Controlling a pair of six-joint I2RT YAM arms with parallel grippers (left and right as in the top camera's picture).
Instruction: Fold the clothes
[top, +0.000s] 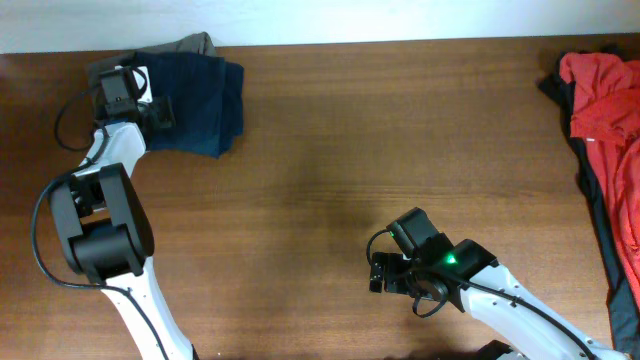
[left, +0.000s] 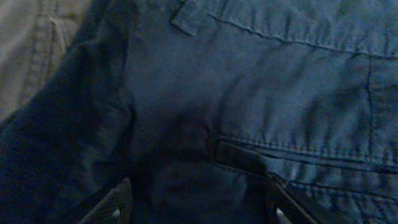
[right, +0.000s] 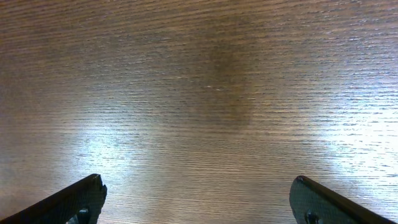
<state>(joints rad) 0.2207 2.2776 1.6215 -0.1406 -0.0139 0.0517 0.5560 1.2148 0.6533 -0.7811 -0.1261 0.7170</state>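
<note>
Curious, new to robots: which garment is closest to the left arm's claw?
The dark navy blue garment, directly under the left gripper; the olive-grey one peeks behind it, the red one lies far right.

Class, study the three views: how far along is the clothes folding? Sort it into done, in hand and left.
Done: the navy garment looks folded, lying on the olive-grey garment. In hand: the left tool, open, sits over that navy fold; the right tool hangs open above the table. Left: the red garment lies crumpled at the edge.
</note>
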